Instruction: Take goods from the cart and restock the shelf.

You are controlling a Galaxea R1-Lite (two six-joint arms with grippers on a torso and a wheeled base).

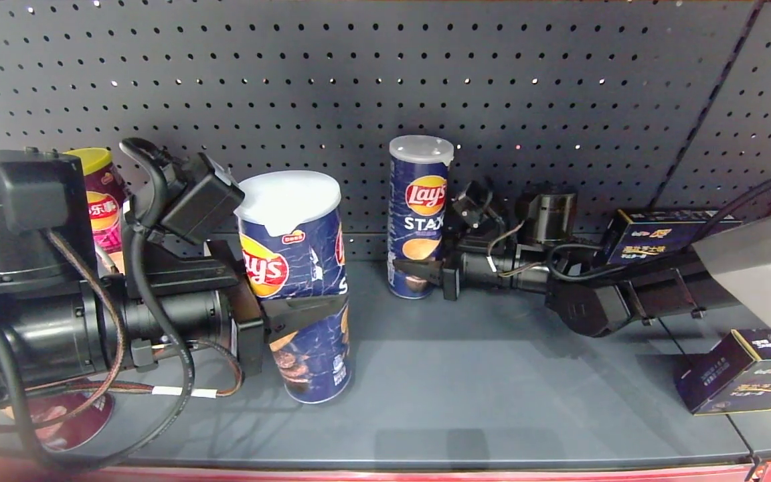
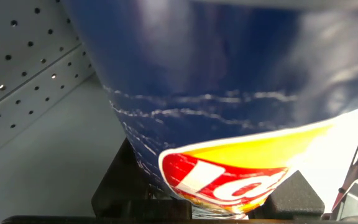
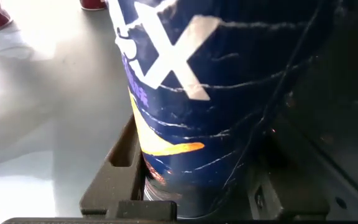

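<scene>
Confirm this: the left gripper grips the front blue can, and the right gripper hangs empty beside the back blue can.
Not quite. The right gripper is not empty: it is shut on the back blue can, low on its body, as the right wrist view shows. The left gripper does grip the front blue can.

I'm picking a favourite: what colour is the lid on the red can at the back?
Yellow lid; best in the head view.

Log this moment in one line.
left gripper: shut on front blue can | right gripper: shut on back blue can, near pegboard | stage: shelving
</scene>
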